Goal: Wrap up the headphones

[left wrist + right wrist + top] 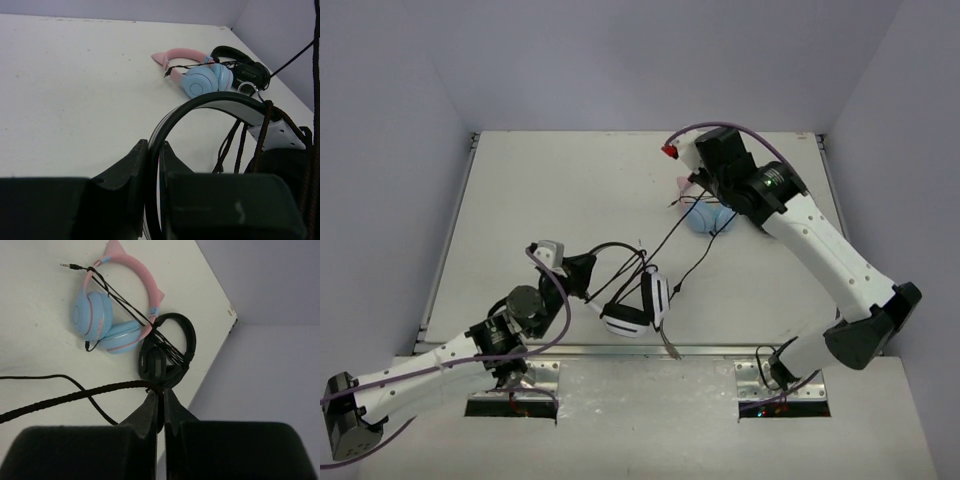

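Observation:
The white headphones (638,308) with black cushions are held near the table's front centre. My left gripper (582,272) is shut on their black-and-white headband (210,102), the band pinched between the fingers (135,165). Their thin black cable (665,238) runs taut up and right to my right gripper (692,192), which is shut on the cable (75,396) above the far right of the table. Several cable turns hang round the headband near the white earcup (276,134).
Pink-and-blue cat-ear headphones (705,215) lie at the far right under my right arm, also in the right wrist view (107,315). All-black headphones (167,352) lie beside them near the table's right edge and wall corner. Metal mounting plates (650,385) line the near edge.

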